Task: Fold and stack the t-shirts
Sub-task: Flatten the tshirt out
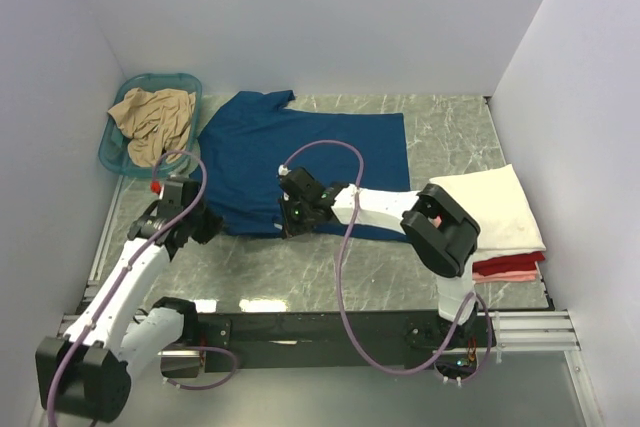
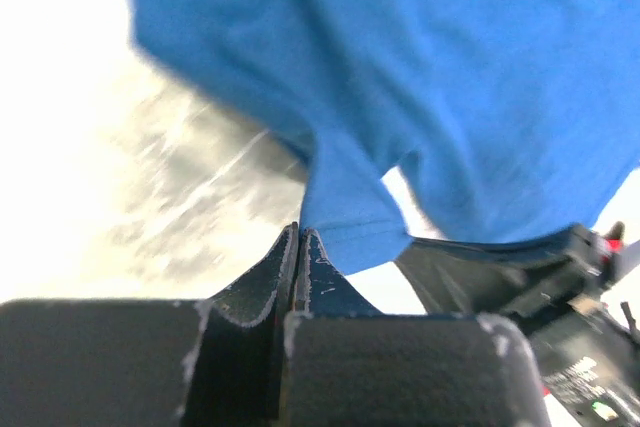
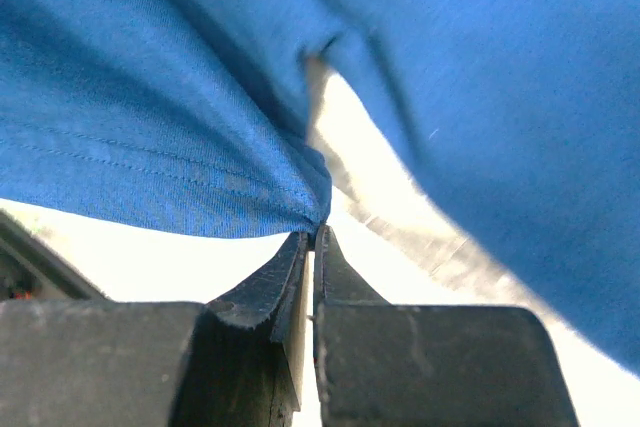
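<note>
A dark blue t-shirt (image 1: pixel 300 152) lies spread on the marbled table, its near edge lifted. My left gripper (image 1: pixel 208 223) is shut on the shirt's near left hem; the left wrist view shows the jaws pinched together on blue cloth (image 2: pixel 345 217). My right gripper (image 1: pixel 291 215) is shut on the near hem further right; in the right wrist view the cloth (image 3: pixel 200 147) bunches at the fingertips. A tan t-shirt (image 1: pixel 152 119) sits crumpled in the teal basket (image 1: pixel 192 84). A cream-white folded shirt (image 1: pixel 490 209) tops red and pink folded ones (image 1: pixel 510 267) at the right.
The teal basket stands at the back left corner. White walls (image 1: pixel 320 7) close in the table at the back and both sides. The stack of folded shirts takes the near right of the table. Purple cables loop over both arms.
</note>
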Available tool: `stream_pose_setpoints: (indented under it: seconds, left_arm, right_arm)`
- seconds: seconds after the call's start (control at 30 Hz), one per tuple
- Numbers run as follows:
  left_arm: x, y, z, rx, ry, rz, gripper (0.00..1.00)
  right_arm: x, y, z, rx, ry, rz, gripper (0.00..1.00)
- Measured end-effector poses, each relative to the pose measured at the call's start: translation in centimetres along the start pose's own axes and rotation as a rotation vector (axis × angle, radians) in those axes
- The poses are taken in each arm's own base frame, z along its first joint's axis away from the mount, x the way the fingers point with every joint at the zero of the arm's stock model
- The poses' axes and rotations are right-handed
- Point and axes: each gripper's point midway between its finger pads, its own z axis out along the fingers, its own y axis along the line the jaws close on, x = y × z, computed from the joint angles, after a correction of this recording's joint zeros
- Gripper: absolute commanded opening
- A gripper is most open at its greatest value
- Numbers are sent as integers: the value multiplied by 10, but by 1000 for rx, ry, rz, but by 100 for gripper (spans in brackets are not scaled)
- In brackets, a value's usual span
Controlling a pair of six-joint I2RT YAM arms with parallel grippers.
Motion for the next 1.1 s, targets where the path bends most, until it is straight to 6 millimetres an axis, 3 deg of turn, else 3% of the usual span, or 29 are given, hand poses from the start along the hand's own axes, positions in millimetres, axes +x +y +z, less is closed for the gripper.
stream_pose_setpoints:
  seconds: [0.17, 0.43, 0.57, 0.6, 0.73, 0.8, 0.9, 1.0, 1.1]
  left_arm:
    - [13, 25, -13, -69, 11, -49, 1]
    - [19, 44, -29, -133, -1, -119, 1]
    - [22, 48, -34, -140, -1, -142, 2]
    - [22, 48, -35, -140, -2, -148, 6]
    - [24, 52, -38, -151, -2, -154, 40]
    - [22, 52, -43, -157, -8, -153, 43]
    - [9, 39, -53, -128, -45, -151, 46]
    - [-7, 19, -63, -67, -90, -141, 43]
    - [-18, 6, -58, -42, -115, -136, 40]
  right_arm:
    - [21, 13, -7, -30, 14, -12, 0]
    - [54, 32, -4, -60, 51, -31, 1]
    - [68, 38, -6, -72, 63, -34, 11]
    - [70, 40, -7, -75, 61, -32, 20]
    - [79, 42, -16, -84, 59, -22, 39]
    - [81, 41, -22, -86, 59, -21, 44]
    - [78, 41, -38, -90, 28, -19, 45]
    - [64, 38, -64, -100, -37, -6, 44]
    - [39, 14, -93, -95, -135, 57, 44]
